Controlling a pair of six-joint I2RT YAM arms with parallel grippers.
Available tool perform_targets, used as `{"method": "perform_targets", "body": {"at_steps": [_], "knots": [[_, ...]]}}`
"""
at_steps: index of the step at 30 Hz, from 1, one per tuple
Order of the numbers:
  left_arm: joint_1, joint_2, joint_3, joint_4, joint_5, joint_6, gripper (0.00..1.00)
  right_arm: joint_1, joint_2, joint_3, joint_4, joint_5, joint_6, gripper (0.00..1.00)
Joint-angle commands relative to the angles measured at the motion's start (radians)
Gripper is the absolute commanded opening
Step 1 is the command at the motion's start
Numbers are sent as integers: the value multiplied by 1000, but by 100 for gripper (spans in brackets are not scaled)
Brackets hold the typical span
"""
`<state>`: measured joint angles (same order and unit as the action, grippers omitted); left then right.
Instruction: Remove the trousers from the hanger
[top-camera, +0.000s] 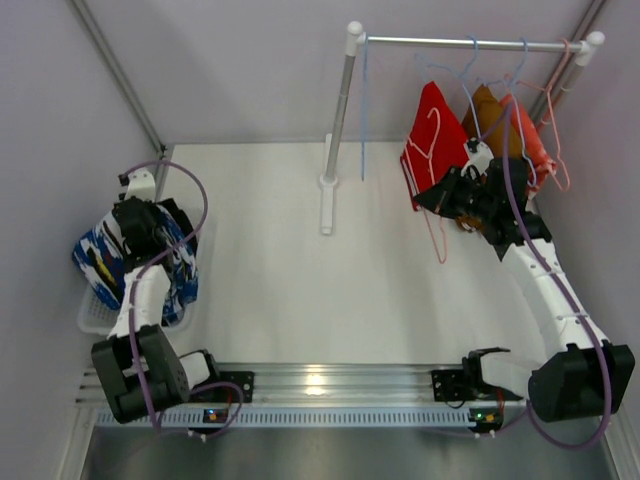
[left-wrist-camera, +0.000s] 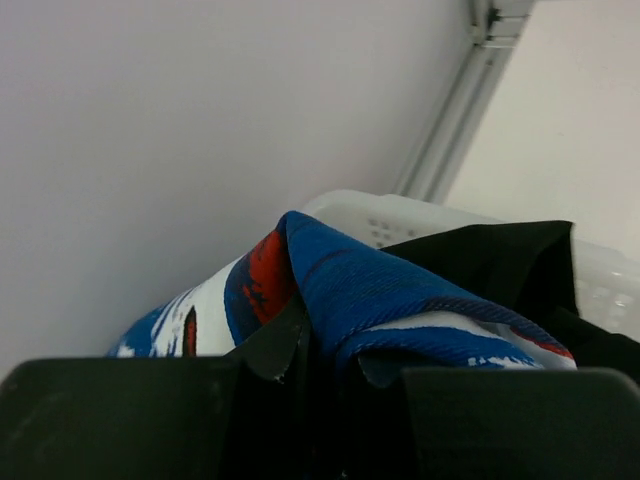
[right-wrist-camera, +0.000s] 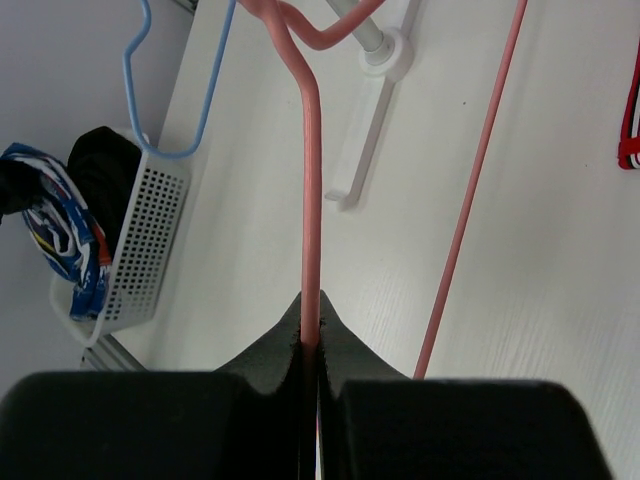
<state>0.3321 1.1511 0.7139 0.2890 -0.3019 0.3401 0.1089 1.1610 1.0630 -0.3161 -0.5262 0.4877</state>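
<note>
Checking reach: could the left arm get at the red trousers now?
Probably not: the left end effector grips the blue patterned trousers over the basket across the table, and the right arm crowds the red trousers.

You have five trousers in all. Two lie in the one white basket (top-camera: 92, 318) at the left of the frame: one blue patterned pair (top-camera: 100, 250) and one black pair (left-wrist-camera: 490, 265). Three hang at the upper right: one red pair (top-camera: 432, 125), one brown pair (top-camera: 487, 105) and one orange-red pair (top-camera: 530, 140).

There is one rack (top-camera: 460, 42). You can count three blue hangers: one bare blue hanger (top-camera: 363, 110) and two blue hooks (top-camera: 470, 60) among the clothes. Pink ones number two as far as you can tell: one low pink hanger (top-camera: 437, 235) and one far-right pink hanger (top-camera: 560, 160).

One desk (top-camera: 290, 280) carries two arms, each with one pincer: left pincer (left-wrist-camera: 335, 365), right pincer (right-wrist-camera: 310, 335).
</note>
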Motion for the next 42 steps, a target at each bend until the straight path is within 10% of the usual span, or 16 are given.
{"method": "perform_targets", "body": {"at_steps": [1, 12, 24, 32, 42], "knots": [[-7, 76, 73, 128, 194, -36, 0, -9, -24, 46, 0, 8, -26, 0], [-11, 268, 251, -236, 620, 14, 16, -9, -58, 18, 5, 20, -9, 0], [-4, 90, 386, -635, 801, 5, 97, -9, -122, 15, -3, 20, -44, 0], [64, 32, 697, -1042, 1012, -52, 99, -9, -207, 35, -78, 35, -92, 0], [55, 15, 846, -1116, 1069, -79, 99, -2, -143, 147, -22, -4, 37, 0]]}}
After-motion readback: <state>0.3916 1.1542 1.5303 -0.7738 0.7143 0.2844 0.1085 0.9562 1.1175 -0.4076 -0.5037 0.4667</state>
